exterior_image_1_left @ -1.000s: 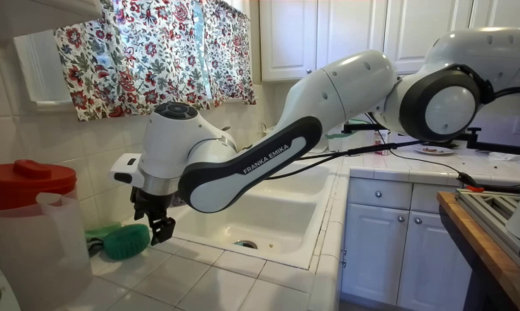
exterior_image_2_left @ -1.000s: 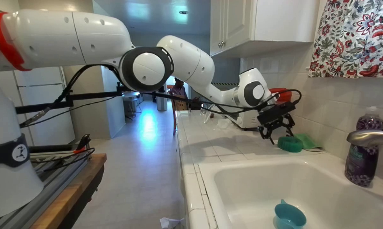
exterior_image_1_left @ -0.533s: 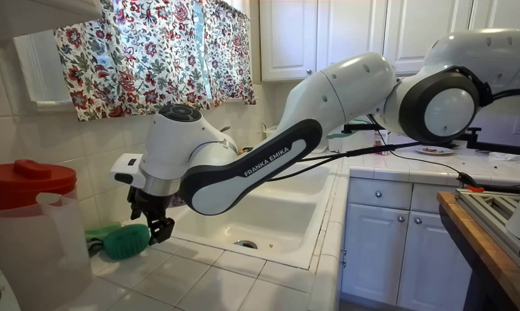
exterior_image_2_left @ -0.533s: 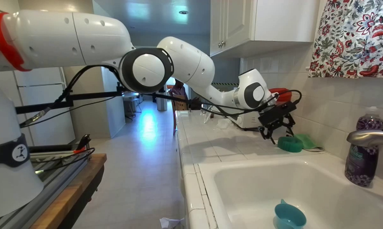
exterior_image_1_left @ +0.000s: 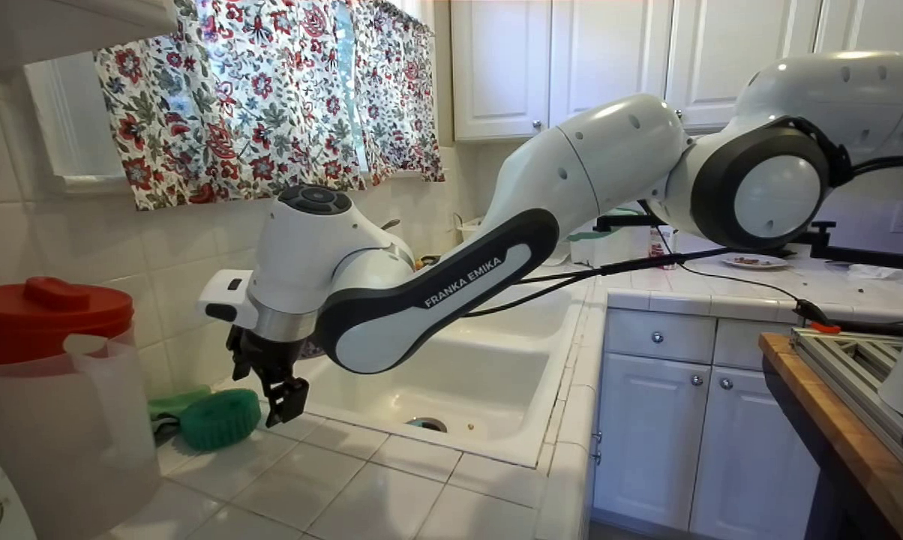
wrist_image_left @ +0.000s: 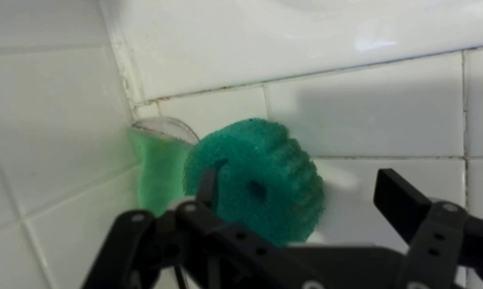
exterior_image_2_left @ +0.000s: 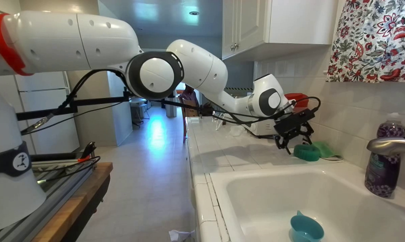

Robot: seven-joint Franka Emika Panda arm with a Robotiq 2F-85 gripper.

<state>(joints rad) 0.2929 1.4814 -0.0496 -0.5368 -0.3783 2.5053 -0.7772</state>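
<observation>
A round green sponge [wrist_image_left: 265, 160] with scalloped edges and small holes lies on the white tiled counter, seen also in both exterior views. My gripper [wrist_image_left: 299, 178] stands open just over it. In the wrist view the left finger [wrist_image_left: 206, 188] overlaps the sponge, while the right finger [wrist_image_left: 402, 200] is out past its scalloped side, above bare tile. Whether the left finger touches the sponge I cannot tell. Nothing is held between the jaws. Against the wall, partly behind the sponge, lies a light green item [wrist_image_left: 159, 172] with a whitish end.
A white sink [exterior_image_2_left: 273, 188] adjoins the counter and holds a teal cup [exterior_image_2_left: 306, 228]. A pitcher [exterior_image_1_left: 54, 435] with a red lid stands near the wall. Beyond the basin are a purple soap bottle [exterior_image_2_left: 384, 168] and a metal faucet [exterior_image_2_left: 389, 146]. The tiled wall [wrist_image_left: 65, 104] is close by.
The arm has sunk slightly, and my gripper has shifted a little to the right in both exterior views. The sponge and the light green item have stayed put.
</observation>
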